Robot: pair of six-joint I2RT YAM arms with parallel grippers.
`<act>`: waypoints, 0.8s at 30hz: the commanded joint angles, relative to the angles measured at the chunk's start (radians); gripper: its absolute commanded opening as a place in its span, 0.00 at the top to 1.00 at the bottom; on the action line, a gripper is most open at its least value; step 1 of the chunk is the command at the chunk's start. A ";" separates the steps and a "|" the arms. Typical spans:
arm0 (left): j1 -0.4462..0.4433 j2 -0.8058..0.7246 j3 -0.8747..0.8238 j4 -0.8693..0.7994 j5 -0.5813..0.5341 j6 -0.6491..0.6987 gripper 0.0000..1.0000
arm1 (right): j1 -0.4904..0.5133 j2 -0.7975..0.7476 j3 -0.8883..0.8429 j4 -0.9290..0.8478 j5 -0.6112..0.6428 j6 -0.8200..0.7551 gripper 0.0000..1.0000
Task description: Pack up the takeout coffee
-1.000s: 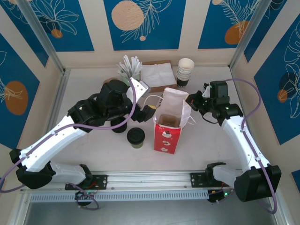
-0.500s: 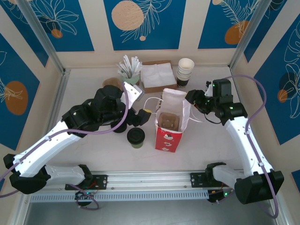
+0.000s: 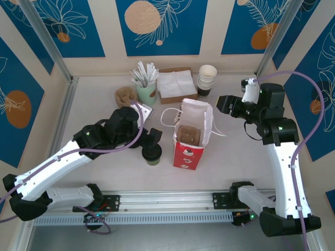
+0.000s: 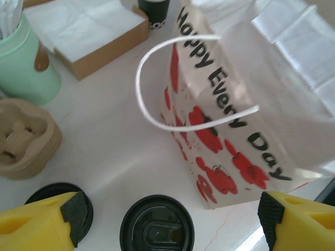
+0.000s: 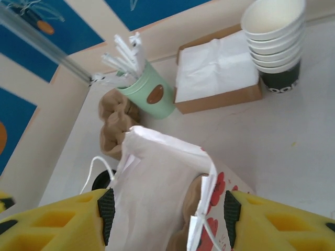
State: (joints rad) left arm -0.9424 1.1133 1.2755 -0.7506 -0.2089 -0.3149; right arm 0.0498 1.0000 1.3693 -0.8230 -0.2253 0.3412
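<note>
One cup [image 3: 152, 152], black lid on, stands on the table [image 3: 99, 99] just left of the bag [image 3: 191, 149], and it has not budged in the last second, though both arms around it have. The left gripper [image 4: 171, 209] has swung back from the bag's side and now hangs over the cup with its jaws wide. In the wrist view a yellow finger sits on either side of the lid, and as far as I can tell neither touches it. The bag stands upright on its own, mouth open, with a brown carrier [image 3: 188, 135] seated inside. Its white handle [image 4: 157, 94] loops out on the cup's side. The right gripper [image 3: 224, 104], which was pinched on the bag's rim a second ago, has let go and backed off to the right, jaws apart and empty. To my eye the bag-opening part is finished and the cup's turn has come. What's left is to close on the cup below the lid and lift it across into the carrier. With nobody steadying the bag, a nudge from the cup or that handle could tip it.
</note>
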 commanded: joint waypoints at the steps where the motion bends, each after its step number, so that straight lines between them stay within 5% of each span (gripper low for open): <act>1: 0.008 -0.019 -0.048 -0.039 -0.064 -0.069 0.14 | -0.007 0.017 0.061 -0.022 -0.142 -0.082 0.39; 11: -0.048 -0.064 -0.252 -0.003 -0.066 -0.317 0.13 | 0.003 -0.044 -0.099 0.085 -0.268 0.197 0.38; 24: -0.166 0.011 -0.305 -0.012 -0.143 -0.375 0.13 | 0.009 -0.026 -0.099 0.026 -0.256 0.200 0.35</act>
State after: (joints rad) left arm -1.0939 1.1080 0.9752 -0.7551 -0.3119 -0.6651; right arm 0.0528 0.9909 1.2808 -0.8047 -0.4484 0.5217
